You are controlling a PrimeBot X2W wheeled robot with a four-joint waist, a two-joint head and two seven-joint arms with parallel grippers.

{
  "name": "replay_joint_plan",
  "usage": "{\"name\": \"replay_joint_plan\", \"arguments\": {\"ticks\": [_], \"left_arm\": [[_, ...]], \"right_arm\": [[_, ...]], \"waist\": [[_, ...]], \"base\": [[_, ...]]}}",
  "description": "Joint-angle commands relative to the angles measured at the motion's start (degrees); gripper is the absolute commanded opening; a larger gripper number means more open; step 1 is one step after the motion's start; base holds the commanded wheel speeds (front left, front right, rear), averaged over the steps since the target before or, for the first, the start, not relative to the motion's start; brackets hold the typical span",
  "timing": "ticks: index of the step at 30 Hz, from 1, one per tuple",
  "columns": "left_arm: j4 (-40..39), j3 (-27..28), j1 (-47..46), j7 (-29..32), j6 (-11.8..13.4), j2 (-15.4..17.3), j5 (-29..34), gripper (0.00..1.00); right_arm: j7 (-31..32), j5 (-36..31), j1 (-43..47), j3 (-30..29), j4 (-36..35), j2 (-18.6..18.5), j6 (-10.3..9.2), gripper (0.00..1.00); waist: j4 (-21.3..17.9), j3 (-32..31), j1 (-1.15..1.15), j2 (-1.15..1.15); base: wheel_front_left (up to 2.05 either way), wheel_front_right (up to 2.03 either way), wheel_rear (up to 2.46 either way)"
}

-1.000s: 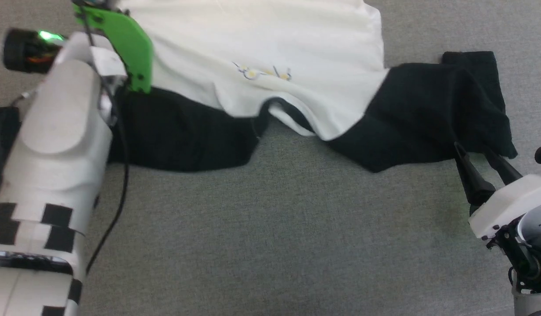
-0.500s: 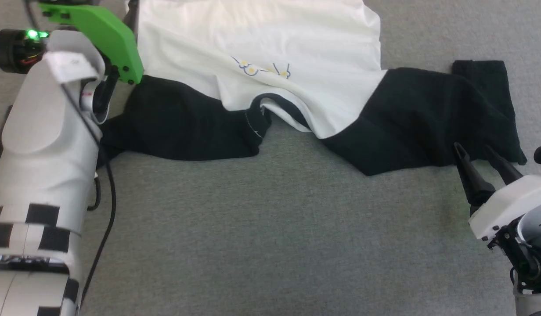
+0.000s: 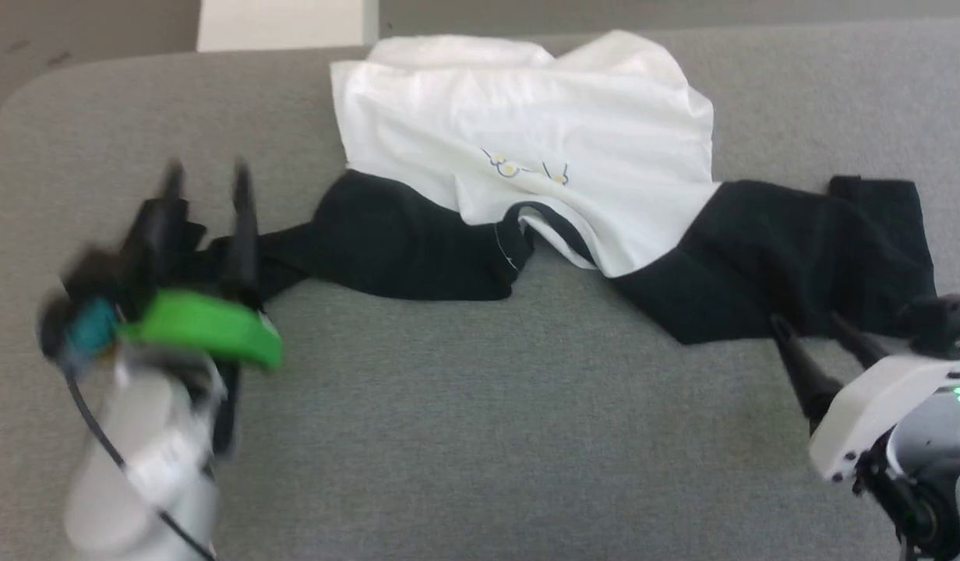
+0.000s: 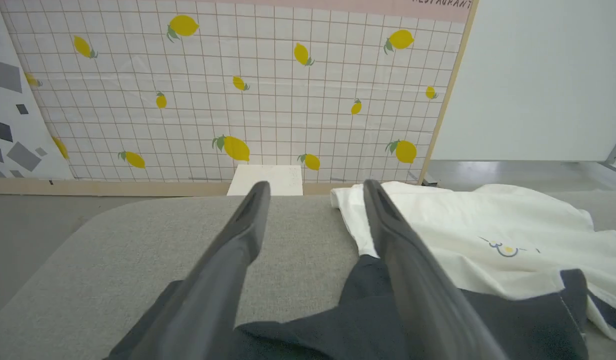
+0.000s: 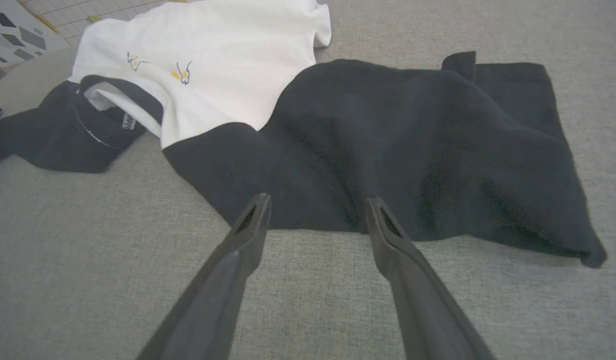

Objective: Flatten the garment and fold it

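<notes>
The garment (image 3: 527, 117) lies on the grey padded surface (image 3: 480, 436), its white body crumpled at the far side and its collar (image 3: 554, 234) facing me. One black sleeve (image 3: 402, 249) stretches left, the other (image 3: 792, 249) right. My left gripper (image 3: 207, 175) is blurred and open, hovering over the tip of the left sleeve (image 4: 368, 320) with nothing between its fingers (image 4: 315, 187). Open too is my right gripper (image 3: 809, 323), which sits just short of the right sleeve's (image 5: 413, 150) near hem, with its fingertips (image 5: 318, 200) at the cloth's edge.
A white box (image 3: 281, 23) stands past the surface's far edge, near the rounded far-left corner (image 3: 28, 86). Behind it leans a lemon-print grid panel (image 4: 238, 90). Bare grey surface runs across the whole near side.
The left gripper opened, let go of the white body's left edge and drew back toward the near left. The head camera tilted up, bringing in the far edge. The right gripper has barely moved.
</notes>
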Motion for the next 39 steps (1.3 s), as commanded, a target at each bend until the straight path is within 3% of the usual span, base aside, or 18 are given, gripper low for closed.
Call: {"name": "replay_joint_plan", "arguments": {"ticks": [1, 10, 19, 26, 27, 28, 29, 33, 39], "left_arm": [[-1.49, -0.24, 3.82, -0.27, 0.62, -1.15, 0.06, 1.00], [-5.58, -0.73, 16.14, -0.30, 2.37, -5.75, -0.25, 1.00], [-5.55, -1.17, 16.46, -0.31, 1.94, -7.49, 0.16, 1.00], [-4.70, -1.50, 15.81, -0.31, 1.40, -7.87, 0.36, 1.00], [-4.59, -1.48, 15.81, -0.31, 1.35, -7.91, 0.38, 1.00], [-4.53, -1.44, 15.83, -0.31, 1.31, -7.96, 0.38, 1.00], [-4.38, -1.47, 15.88, -0.31, 1.23, -7.99, 0.40, 1.00], [-3.68, -2.34, 15.53, 0.19, 0.57, -7.77, 0.71, 1.00], [-2.31, -7.29, 10.19, 10.24, -2.08, -7.34, 1.13, 1.00]], "right_arm": [[0.80, -0.76, 1.19, 0.85, -0.33, -0.86, -0.08, 1.00], [5.18, -7.72, 0.34, 7.81, 2.04, -4.07, -0.08, 1.00], [9.43, -14.33, -10.16, 14.02, 14.54, -3.43, -0.08, 1.00], [13.87, -15.26, -12.83, 16.73, 21.03, -3.82, -0.08, 1.00], [14.13, -15.18, -13.02, 16.89, 21.30, -3.88, -0.08, 0.28], [13.91, -14.99, -13.16, 16.87, 21.32, -3.84, -0.08, 0.09], [13.26, -14.80, -13.31, 16.71, 21.20, -3.86, -0.08, 0.00], [11.28, -13.64, -13.55, 15.59, 20.36, -3.71, -0.08, 0.00], [9.84, -12.29, -13.87, 14.23, 18.63, -3.19, -0.08, 0.00]], "waist": [[2.42, -2.84, 0.00, 0.00], [3.54, -3.69, 0.00, 0.00], [4.01, -2.02, 0.00, 0.00], [4.54, -1.28, 0.00, 0.00], [4.53, -1.23, 0.00, 0.00], [4.49, -1.22, 0.00, 0.00], [4.44, -1.23, 0.00, 0.00], [3.91, -1.67, 0.00, 0.00], [3.36, -1.62, 0.00, 0.00]], "base": [[0.00, 0.00, 0.00], [0.00, 0.00, 0.00], [0.00, 0.00, 0.00], [0.00, 0.00, 0.00], [0.00, 0.00, 0.00], [0.00, 0.00, 0.00], [0.00, 0.00, 0.00], [0.00, 0.00, 0.00], [0.00, 0.00, 0.00]]}}
